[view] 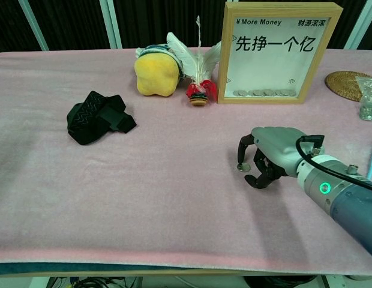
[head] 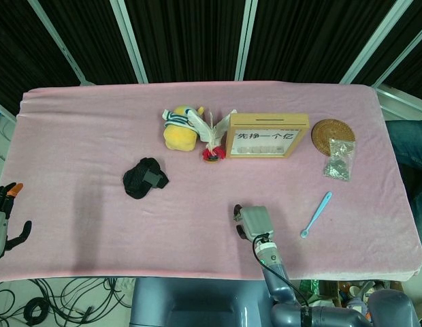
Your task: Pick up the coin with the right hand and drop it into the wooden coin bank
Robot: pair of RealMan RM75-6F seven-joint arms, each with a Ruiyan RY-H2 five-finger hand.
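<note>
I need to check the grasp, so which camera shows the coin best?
The chest view: the coin lies on the cloth between the right hand's curled fingers. In the head view it shows only small between the fingers.

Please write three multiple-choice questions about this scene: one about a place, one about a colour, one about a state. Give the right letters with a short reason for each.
1. Where does the coin lie?
A. on the pink cloth, under the right hand's fingertips
B. on the woven coaster
C. beside the black pouch

2. What colour is the spoon?
A. red
B. light blue
C. black

3. What is the right hand doing?
A. holding the coin above the wooden coin bank
B. gripping the plush toy
C. arched over the coin, which is on the cloth

Answers: 1 A, the chest view shows it on the cloth between the fingertips. 2 B, the head view shows it pale blue. 3 C, the coin is not yet lifted.
</note>
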